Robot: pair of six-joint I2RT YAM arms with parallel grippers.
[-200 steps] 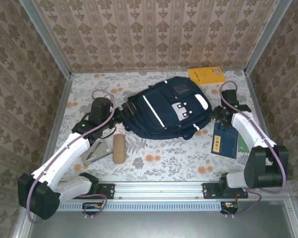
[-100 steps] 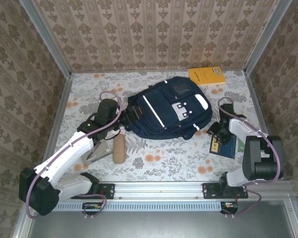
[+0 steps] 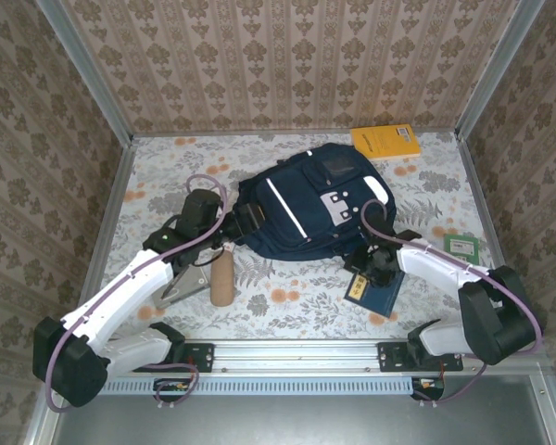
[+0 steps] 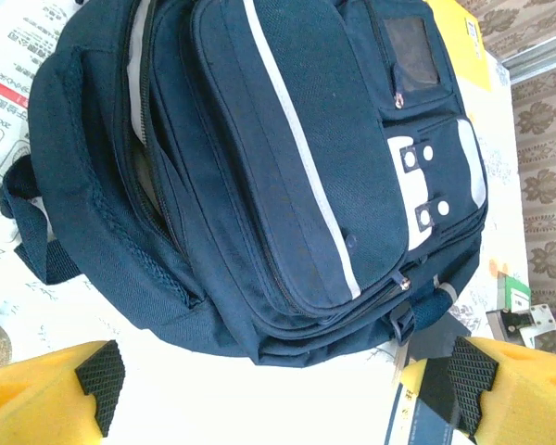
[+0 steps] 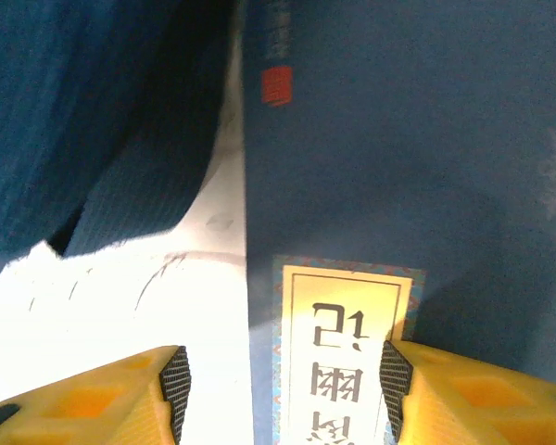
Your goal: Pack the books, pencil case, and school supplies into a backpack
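Middle blocked, far-left corner free
The backpack blocks the tabletop's middle; the pencil case and dark blue book flank a bare gap along the near edge.

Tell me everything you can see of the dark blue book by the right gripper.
The dark blue book is thin and rectangular, matte-covered, with a cream label of dark characters in a patterned border and a small red stamp. It lies closed and flat on the floral table, slightly skewed, just before the near right side of the backpack; contact there is unclear. The right gripper stands over it, jaws apart, one finger over the cover, the other over the table.
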